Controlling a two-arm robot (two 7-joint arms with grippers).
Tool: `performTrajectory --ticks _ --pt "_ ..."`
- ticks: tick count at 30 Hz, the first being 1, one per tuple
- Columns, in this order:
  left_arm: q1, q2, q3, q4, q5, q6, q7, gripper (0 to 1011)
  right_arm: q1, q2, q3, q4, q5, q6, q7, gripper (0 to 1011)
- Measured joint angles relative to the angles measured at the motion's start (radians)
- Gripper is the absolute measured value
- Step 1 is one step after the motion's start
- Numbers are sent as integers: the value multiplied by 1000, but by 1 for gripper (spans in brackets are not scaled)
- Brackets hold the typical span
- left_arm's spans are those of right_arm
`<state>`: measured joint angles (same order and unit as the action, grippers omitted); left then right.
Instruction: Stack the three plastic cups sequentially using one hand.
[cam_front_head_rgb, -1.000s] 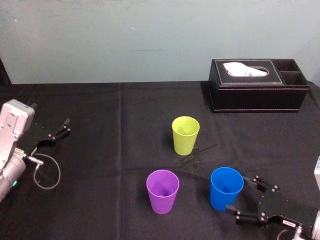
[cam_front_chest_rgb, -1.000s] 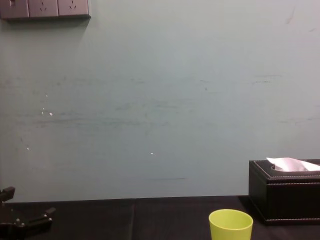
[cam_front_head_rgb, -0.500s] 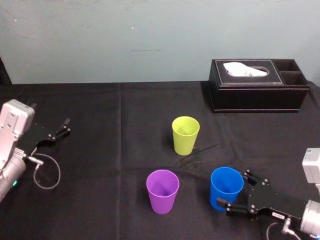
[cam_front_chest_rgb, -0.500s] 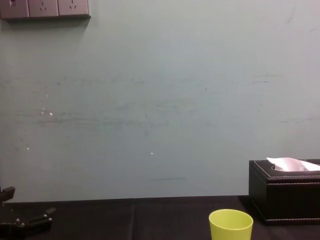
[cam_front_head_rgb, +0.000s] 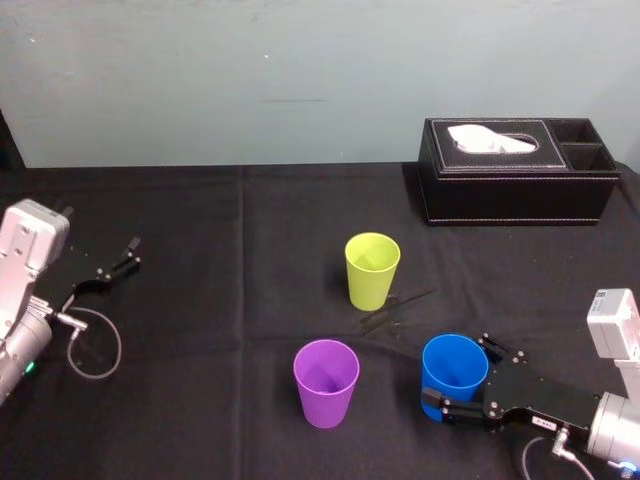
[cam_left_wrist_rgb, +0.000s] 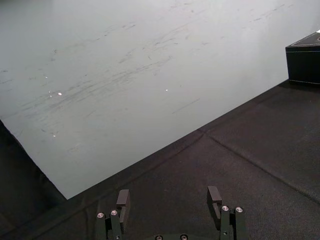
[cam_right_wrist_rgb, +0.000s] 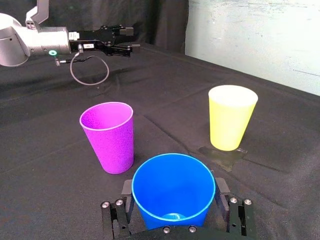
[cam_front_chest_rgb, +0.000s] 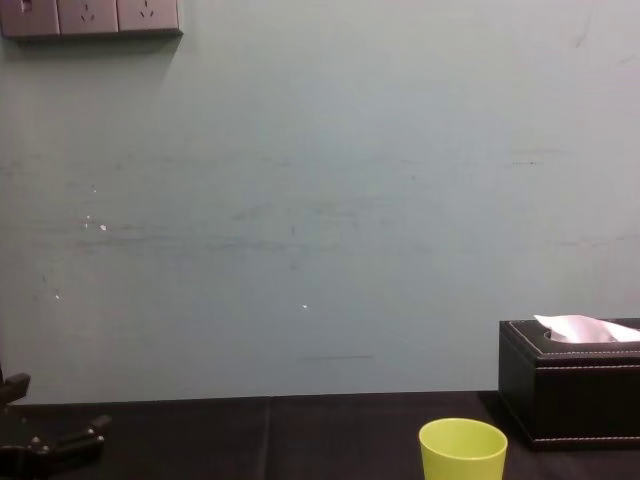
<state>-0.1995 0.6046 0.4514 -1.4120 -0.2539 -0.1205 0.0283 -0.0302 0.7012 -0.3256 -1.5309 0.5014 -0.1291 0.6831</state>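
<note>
Right gripper (cam_front_head_rgb: 460, 376) straddling a blue cup (cam_front_head_rgb: 452, 362) at the near right of a black tabletop (cam_front_head_rgb: 200, 300), ready to pick it up.

Its fingers (cam_right_wrist_rgb: 126, 191) are spread to either side of the cup, close against its walls; whether they press yet cannot be told. The cup stands upright, mouth up. To do this step well, the fingers should probably close gently so the thin plastic does not buckle, then lift straight up until the base clears the other rims, staying level. Three cups in all, none yet nested: the blue one, one purple cup (cam_front_head_rgb: 325, 382) near it on the left, and one yellow-green cup (cam_front_head_rgb: 371, 270) farther back. One black tissue box (cam_front_head_rgb: 515, 185) sits at the back right. The left gripper (cam_front_head_rgb: 132, 252) is parked at the far left, fingers apart, holding nothing.
</note>
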Motion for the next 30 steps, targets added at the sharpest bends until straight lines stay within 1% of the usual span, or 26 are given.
performTrajectory --ticks 2,3,7,8,10,11,17,24,27,28,30 --pt "0 0 0 0 0 0 0 1011 -1 0 1 0 0 0 0 987" --pt "0 0 0 0 0 0 0 1011 -1 1 1 -1 1 -1 0 953" --pt "0 0 0 0 0 0 0 1011 -3 2 2 -2 1 -1 0 898" --pt "0 0 0 0 0 0 0 1011 -3 2 2 -2 1 -2 0 851" --pt "0 0 0 0 0 0 0 1011 -4 2 3 -3 2 -2 0 816" --pt "0 0 0 0 0 0 0 1011 -4 3 3 -3 2 -2 0 781" --pt "0 0 0 0 0 0 0 1011 -5 3 4 -4 4 -3 0 743" --pt "0 0 0 0 0 0 0 1012 -7 4 5 -7 2 -3 -1 732" --pt "0 0 0 0 0 0 0 1011 -20 11 12 -46 -15 3 -38 732" --pt "0 0 0 0 0 0 0 1011 -29 15 18 -71 -22 12 -57 732" --pt "0 0 0 0 0 0 0 1011 -37 19 27 -98 -25 24 -77 732"
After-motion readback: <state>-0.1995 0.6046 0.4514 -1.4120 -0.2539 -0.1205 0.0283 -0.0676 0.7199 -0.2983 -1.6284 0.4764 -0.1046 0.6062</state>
